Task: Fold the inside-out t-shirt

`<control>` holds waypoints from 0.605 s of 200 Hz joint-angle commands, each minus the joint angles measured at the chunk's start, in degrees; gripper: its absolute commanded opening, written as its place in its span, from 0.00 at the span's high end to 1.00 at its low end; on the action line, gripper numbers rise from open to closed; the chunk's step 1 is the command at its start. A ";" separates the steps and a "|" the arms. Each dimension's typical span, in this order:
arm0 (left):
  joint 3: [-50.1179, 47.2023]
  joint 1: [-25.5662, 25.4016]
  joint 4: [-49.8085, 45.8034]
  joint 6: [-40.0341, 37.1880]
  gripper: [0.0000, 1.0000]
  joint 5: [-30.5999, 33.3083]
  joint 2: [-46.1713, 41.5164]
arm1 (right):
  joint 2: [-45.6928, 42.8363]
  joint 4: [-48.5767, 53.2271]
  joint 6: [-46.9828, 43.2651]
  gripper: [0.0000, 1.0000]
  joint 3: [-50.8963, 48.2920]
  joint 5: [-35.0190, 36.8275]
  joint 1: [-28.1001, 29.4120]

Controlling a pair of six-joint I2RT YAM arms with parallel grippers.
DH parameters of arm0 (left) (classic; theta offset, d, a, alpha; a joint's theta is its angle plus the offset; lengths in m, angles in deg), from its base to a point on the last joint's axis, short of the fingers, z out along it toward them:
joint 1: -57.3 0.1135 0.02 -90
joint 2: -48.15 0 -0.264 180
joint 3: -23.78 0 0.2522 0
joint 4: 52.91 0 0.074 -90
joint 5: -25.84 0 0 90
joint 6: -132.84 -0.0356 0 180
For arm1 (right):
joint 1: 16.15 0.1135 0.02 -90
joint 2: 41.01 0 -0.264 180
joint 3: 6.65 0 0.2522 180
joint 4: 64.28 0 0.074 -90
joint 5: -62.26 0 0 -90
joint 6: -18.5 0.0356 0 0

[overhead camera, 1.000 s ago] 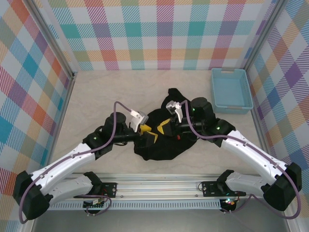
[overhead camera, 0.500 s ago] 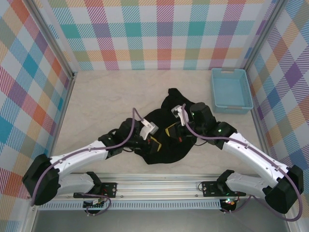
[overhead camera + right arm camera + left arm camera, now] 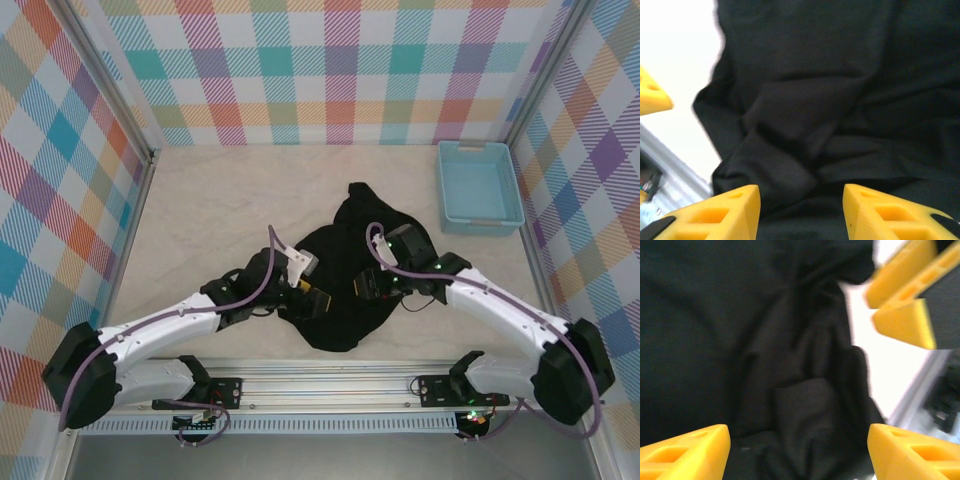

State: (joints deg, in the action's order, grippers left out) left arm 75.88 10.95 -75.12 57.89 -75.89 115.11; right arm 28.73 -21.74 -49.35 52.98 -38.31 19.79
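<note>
**From above:** The inside-out t-shirt (image 3: 338, 250) lies in a crumpled black heap at the middle of the counter (image 3: 220, 200), between my two arms. A narrow tail reaches toward the far wall and a blunt point faces the near rail, so its long axis runs far to near. My left tool (image 3: 314, 296) sits low over the heap's near-left part. My right tool (image 3: 368, 285) is over its near-right part, just beside the other. Neither arm is clearly nearer, since both stand at the cloth. The light-blue basket (image 3: 441, 190) stands well apart at the far right.

**Left wrist:** My left tool (image 3: 799, 440) is spread wide, with nothing between its yellow fingers (image 3: 690, 450). Dark, rumpled folds lie straight ahead of and below it. The cloth's ragged edge runs down the right of the view, with pale counter beyond. The right tool's two fingers show at the upper right, near that edge.

**Right wrist:** My right tool (image 3: 801, 197) is also parted and pinching nothing that I can see. The shirt (image 3: 840, 75) covers the ground ahead, and a thick fold bunches just in front of the fingers (image 3: 890, 215). The cloth's edge falls away to the left, where one tip of the left tool shows.

The heap is still unfolded. As I judge it, each tool needs an edge on its own side to grip and draw outward across that axis.
</note>
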 commanded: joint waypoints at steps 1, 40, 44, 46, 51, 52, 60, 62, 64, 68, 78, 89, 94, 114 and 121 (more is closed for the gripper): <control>3.19 0.72 -10.00 2.86 0.27 10.06 2.93 | 2.85 -0.38 2.16 0.51 0.61 2.81 -1.14; 6.75 0.93 -15.55 6.39 0.27 16.70 11.24 | 9.44 -7.82 2.64 0.38 0.76 -5.41 -0.88; 7.14 0.99 -16.00 7.04 0.27 17.53 11.86 | 9.88 -9.16 2.91 0.37 0.74 -6.18 -0.79; 7.23 0.99 -16.25 7.39 0.27 17.92 12.14 | 10.07 -9.90 3.08 0.37 0.72 -6.60 -0.79; 7.33 1.07 -16.74 7.95 0.27 18.70 12.53 | 10.62 -11.46 3.49 0.36 0.72 -7.29 -0.71; 7.34 1.08 -16.85 8.05 0.27 18.91 12.65 | 10.78 -11.81 3.59 0.36 0.76 -7.37 -0.70; 6.87 1.22 -17.29 8.78 0.27 20.04 12.70 | 11.91 -13.92 4.17 0.34 0.96 -7.62 -0.61; 6.73 1.23 -17.34 8.99 0.27 20.31 12.61 | 12.20 -14.38 4.25 0.33 1.04 -7.69 -0.61; 6.54 1.25 -17.38 9.16 0.26 20.57 12.55 | 12.67 -14.76 4.36 0.33 1.24 -7.77 -0.61; 6.18 1.53 -17.47 9.56 0.26 20.85 12.33 | 13.54 -15.46 4.43 0.33 1.58 -8.02 -0.63; 5.28 2.14 -17.65 10.27 0.26 20.97 11.53 | 16.05 -17.19 4.56 0.33 2.73 -8.50 -0.44; 4.37 2.82 -17.82 10.95 0.27 20.65 10.86 | 19.08 -19.06 4.48 0.33 4.00 -8.65 -0.18; 3.87 3.04 -17.85 11.38 0.27 20.15 10.73 | 20.48 -19.54 4.56 0.36 4.70 -8.64 -0.08; 2.53 3.71 -16.73 12.06 0.38 16.60 11.91 | 23.83 -20.33 4.19 0.65 7.39 -7.17 -0.08; 2.35 3.90 -15.95 12.09 0.44 15.13 12.92 | 23.29 -20.77 3.56 0.74 8.17 -6.29 -0.17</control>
State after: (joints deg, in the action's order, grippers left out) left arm 79.91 13.99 -90.58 68.32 -57.75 127.17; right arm 51.39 -38.14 -45.37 57.78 -44.75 19.42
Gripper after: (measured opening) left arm 0.635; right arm 0.400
